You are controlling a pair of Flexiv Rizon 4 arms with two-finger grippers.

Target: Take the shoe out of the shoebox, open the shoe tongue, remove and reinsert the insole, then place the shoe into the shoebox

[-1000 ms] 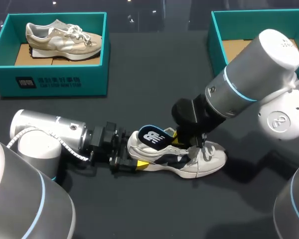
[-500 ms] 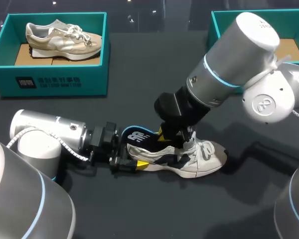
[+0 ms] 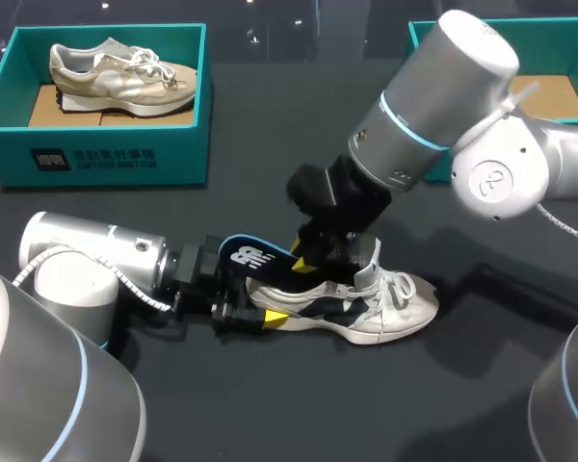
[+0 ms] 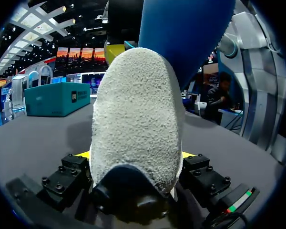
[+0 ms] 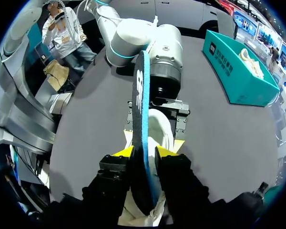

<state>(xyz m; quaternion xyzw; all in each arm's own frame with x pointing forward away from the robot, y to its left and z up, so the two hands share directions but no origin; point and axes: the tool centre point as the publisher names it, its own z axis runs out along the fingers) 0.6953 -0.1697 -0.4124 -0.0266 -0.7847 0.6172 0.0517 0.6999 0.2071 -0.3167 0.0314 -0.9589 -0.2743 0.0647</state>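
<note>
Dark table (image 3: 270, 135) carries the shoe (image 3: 385, 306) at lower middle, already out of the shoebox (image 3: 421, 72) at upper right. Left gripper (image 3: 255, 310) clamps its heel from both sides. Right gripper (image 3: 313, 252) pinches the insole (image 3: 253, 258), which is raised heel-end up and, I judge, nearly free. Left to do: finish pulling, reinsert, box the shoe.

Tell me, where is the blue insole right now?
Head view, mid-table: the insole sticks up out of the shoe, pinched in the right pincer, while the left pincer grips the heel.
</note>
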